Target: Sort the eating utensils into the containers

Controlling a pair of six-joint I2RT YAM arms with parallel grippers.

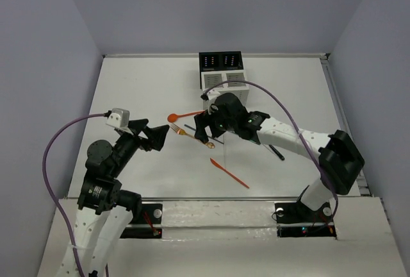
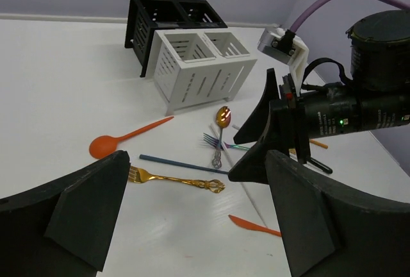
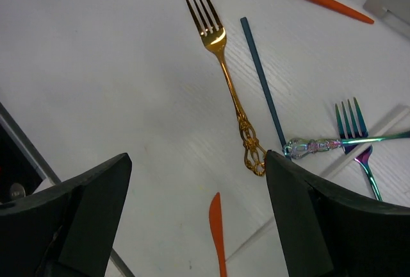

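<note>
Under the released right pincer [image 3: 197, 158] (left pincer [image 2: 197, 156] released too) lie one gold fork [image 3: 228, 81], one blue chopstick [image 3: 262, 81].

The containers [image 1: 221, 72] stand at the middle of the desk's [image 1: 141, 84] far edge. In front of them lies a spoon [image 1: 182, 117], with a fork [image 1: 187, 136] just before it. A knife [image 1: 229, 173] lies alone, closer to the near edge.

A white table [image 1: 128, 84] carries a black-and-white perforated holder block [image 1: 221, 75] at its far side. Nearer lie an orange spoon [image 1: 182, 117], gold fork [image 3: 227, 84], dark blue chopstick [image 3: 262, 84] and iridescent fork [image 2: 211, 140] — and, apart, an orange knife [image 1: 229, 173].
</note>
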